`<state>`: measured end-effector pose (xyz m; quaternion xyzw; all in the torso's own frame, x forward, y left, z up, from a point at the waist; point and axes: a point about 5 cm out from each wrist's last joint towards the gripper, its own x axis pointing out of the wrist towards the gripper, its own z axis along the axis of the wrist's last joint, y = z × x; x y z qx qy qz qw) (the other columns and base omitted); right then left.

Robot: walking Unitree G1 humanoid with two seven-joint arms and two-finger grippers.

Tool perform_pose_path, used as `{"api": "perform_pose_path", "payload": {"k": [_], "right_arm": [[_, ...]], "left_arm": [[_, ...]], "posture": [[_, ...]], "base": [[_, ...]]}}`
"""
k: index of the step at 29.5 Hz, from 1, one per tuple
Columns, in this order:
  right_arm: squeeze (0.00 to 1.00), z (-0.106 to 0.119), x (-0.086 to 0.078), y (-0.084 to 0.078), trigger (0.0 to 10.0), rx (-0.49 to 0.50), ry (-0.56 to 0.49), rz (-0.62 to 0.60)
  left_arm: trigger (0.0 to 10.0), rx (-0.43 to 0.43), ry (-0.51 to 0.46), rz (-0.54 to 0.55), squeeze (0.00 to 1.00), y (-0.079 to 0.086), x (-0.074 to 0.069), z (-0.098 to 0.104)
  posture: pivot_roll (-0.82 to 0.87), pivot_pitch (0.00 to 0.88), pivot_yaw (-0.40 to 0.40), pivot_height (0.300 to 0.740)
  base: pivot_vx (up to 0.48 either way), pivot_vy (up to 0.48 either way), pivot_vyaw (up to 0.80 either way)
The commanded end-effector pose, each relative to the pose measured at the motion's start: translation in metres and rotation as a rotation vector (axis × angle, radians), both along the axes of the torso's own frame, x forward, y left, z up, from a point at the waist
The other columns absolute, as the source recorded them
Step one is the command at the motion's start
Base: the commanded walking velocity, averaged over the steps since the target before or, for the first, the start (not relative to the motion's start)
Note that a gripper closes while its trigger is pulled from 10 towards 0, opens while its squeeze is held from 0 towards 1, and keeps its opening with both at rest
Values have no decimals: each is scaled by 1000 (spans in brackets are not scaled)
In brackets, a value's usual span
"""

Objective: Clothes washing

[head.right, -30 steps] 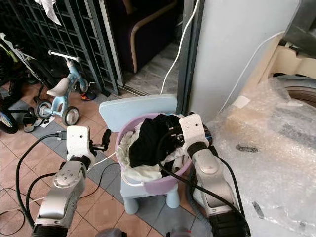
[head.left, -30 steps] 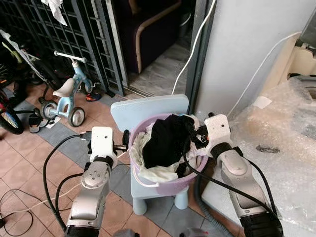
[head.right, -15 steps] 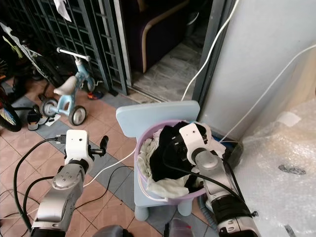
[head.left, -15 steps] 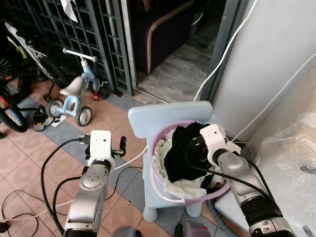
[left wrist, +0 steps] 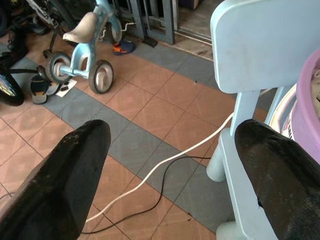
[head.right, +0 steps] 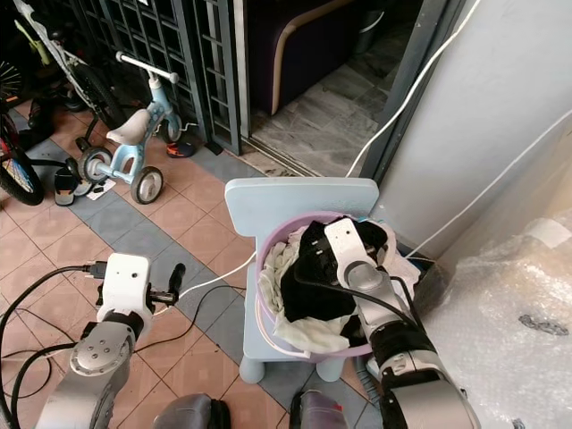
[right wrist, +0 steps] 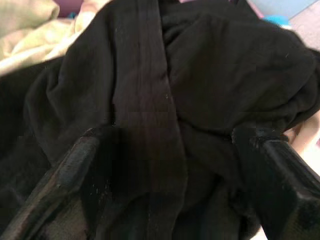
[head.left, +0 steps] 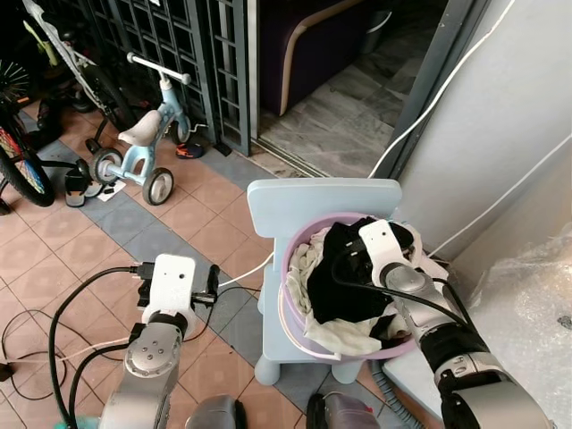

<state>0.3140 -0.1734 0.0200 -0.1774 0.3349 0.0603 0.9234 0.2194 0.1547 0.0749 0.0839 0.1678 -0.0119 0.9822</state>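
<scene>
A: Right wrist view, item one: black garment (right wrist: 165,100), bunched, lying on top of pale laundry. Why does the claw sit so low over it?

B: The right gripper (right wrist: 165,145) has its two fingers spread wide, their tips sunk into the folds on either side of a thick ridge of cloth. Nothing is clamped yet. Judged as the start of a pick: straddling the ridge gives the fingers something to close on.

A: Item two, the container?

B: Lilac basin (head.left: 295,308), round, heaped with the black garment and white cloth (head.left: 344,332). It stands on the seat of a pale blue child's chair (head.left: 317,198), against the backrest. Probably put there to raise the load within arm's reach; that is a guess.

A: Item three, the other arm?

B: Left gripper (left wrist: 170,165), fingers wide apart, holding nothing. It hovers over the tiled floor (left wrist: 170,115) just beside the chair, apart from the basin. Likely kept clear so the right arm works alone.

A: Surroundings?

B: White cable (left wrist: 165,165) running across the tiles under the chair; small blue tricycle (head.left: 143,147) near a black grille (head.left: 206,54); bubble wrap (head.right: 509,313) over a bulky object on the robot's right.

A: Hazards?

B: Garment may drag the white cloth up with it; the basin could slide on the seat.
</scene>
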Motion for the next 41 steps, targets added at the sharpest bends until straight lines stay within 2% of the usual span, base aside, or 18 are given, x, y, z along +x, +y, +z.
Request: {"api": "perform_pose_path", "payload": {"k": [1,6,7,8,10,14,23,38,41], "right_arm": [[0,-4,-1,-2,10000,14,36,-34],[0,-17,-9,0,10000,41,125,-54],[0,-21,-12,5,10000,87,150,-58],[0,-25,-15,10,0,132,185,-52],[0,-25,-15,10,0,132,185,-52],[0,-30,-20,22,0,242,241,-57],[0,-30,-18,22,0,286,233,-89],[0,-22,-9,30,0,243,157,-28],[0,-13,-1,34,0,205,92,37]], "left_arm": [[10000,-13,9,3,0,-1,-2,1],[10000,-17,8,-2,0,-4,-4,3],[10000,-21,10,0,0,-4,-4,3],[10000,-25,12,3,0,-5,-4,3],[10000,-25,12,3,0,-5,-4,3],[10000,-37,20,13,0,-6,-3,2],[10000,-50,1,12,0,-4,6,3],[10000,-48,-9,9,0,-3,23,2],[10000,-49,-15,7,0,-4,28,1]], "posture": [[37,166,-41,740],[38,175,-51,740],[38,175,-51,740],[36,174,-59,740],[36,174,-59,740],[35,164,-64,740],[35,136,-56,740],[26,87,-45,740],[16,58,-39,740]], "base": [[0,0,0],[0,0,0],[0,0,0],[0,0,0],[0,0,0],[0,0,0],[0,0,0],[0,0,0],[0,0,0]]}}
